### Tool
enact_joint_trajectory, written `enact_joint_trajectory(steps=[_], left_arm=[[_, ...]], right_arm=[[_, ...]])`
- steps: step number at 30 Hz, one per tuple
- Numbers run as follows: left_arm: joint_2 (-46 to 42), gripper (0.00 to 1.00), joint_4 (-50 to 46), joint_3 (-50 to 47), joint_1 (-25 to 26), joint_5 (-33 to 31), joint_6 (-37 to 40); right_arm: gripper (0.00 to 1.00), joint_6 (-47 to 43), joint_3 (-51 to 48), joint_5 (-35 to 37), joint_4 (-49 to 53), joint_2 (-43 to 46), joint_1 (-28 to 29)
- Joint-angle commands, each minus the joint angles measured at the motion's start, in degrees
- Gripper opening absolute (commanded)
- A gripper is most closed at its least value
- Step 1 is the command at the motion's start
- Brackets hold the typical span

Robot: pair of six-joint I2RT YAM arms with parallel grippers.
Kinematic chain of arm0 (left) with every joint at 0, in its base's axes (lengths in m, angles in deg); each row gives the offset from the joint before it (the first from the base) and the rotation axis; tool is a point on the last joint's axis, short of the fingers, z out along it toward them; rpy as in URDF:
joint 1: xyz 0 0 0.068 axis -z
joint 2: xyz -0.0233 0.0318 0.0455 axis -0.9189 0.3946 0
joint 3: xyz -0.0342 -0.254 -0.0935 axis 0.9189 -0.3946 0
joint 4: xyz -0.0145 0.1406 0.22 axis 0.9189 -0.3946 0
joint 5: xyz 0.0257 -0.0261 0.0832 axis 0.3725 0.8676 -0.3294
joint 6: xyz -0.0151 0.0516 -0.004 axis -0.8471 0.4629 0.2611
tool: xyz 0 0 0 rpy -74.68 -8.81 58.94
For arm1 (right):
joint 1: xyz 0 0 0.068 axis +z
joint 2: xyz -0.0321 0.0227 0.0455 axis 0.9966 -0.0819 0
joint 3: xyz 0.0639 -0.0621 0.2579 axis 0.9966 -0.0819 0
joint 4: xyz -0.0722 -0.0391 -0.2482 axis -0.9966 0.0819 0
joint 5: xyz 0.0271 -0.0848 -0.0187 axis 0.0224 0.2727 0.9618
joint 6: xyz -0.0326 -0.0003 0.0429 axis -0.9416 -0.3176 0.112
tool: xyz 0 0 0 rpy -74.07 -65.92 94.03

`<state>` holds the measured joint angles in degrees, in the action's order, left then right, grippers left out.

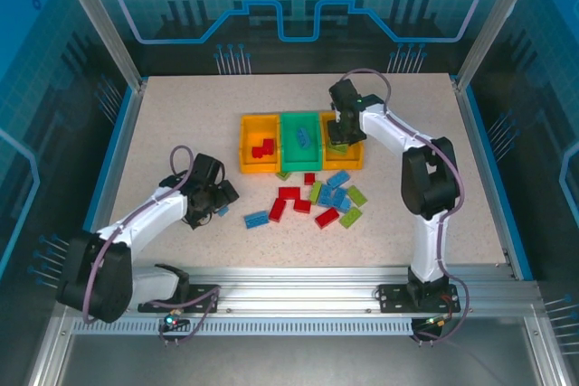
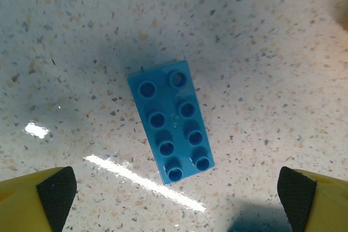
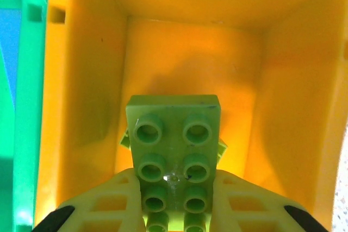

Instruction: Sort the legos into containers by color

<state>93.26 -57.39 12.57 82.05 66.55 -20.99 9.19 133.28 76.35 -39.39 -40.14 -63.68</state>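
Across the speckled surface (image 1: 181, 124) three bins stand touching in a row: a left yellow-orange bin (image 1: 246, 146) with red bricks (image 1: 263, 148) in it, a green bin (image 1: 291, 153) with a blue one (image 1: 303, 136), and a right yellow-orange bin (image 3: 81, 80), which by that pattern looks meant for the light green ones. Just in front of them lies the loose pile of legos (image 1: 318, 198), red, blue and green mixed, so most of the sorting is not yet done. Over the right bin hangs the right claw (image 3: 179, 205), its fingers (image 3: 117, 199) pinched on a light green brick (image 3: 174, 134) held studs-up inside the walls, likely for release there. Near the left of the pile the left claw (image 2: 176, 191) hovers spread wide and empty, its pads (image 2: 57, 191) well apart on either side of a lone blue brick (image 2: 169, 120) lying flat and slanted, seemingly lined up for a pick
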Motion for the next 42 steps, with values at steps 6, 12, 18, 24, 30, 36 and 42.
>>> enact_joint_trajectory(steps=[6,12,18,24,30,36,42], left_arm=[[6.82,0.98,2.53,1.24,-1.74,3.38,-2.13],[9.79,0.87,4.49,2.01,-2.33,1.72,-1.98],[12.62,0.7,6.53,2.77,-2.81,0.98,-1.75],[13.99,0.43,7.93,3.75,-2.94,1.33,-0.19],[10.44,0.36,8.07,6.02,-1.79,0.68,2.23],[6.69,0.37,5.67,13.52,3.31,-3.94,6.57],[11.2,0.38,6.03,25.25,8.37,-5.28,14.87]], right_arm=[[0.64,-1.72,2.34,-1.24,1.61,-1.69,-1.26],[0.76,-0.12,-3.33,-3.39,-0.82,5.51,-1.24],[0.78,1.26,-14.29,-4.22,-2.82,15.59,-1.15],[0.78,2.35,-26.71,-2.53,-3.96,24.28,-1.5],[0.78,7.11,-36.51,-5.82,-4.31,29.41,-2.03],[0.78,12.93,-46.13,-8.6,-8.01,36.94,-1.91],[0.77,15.98,-53.03,-9.27,-7.28,44.49,-1.08]])
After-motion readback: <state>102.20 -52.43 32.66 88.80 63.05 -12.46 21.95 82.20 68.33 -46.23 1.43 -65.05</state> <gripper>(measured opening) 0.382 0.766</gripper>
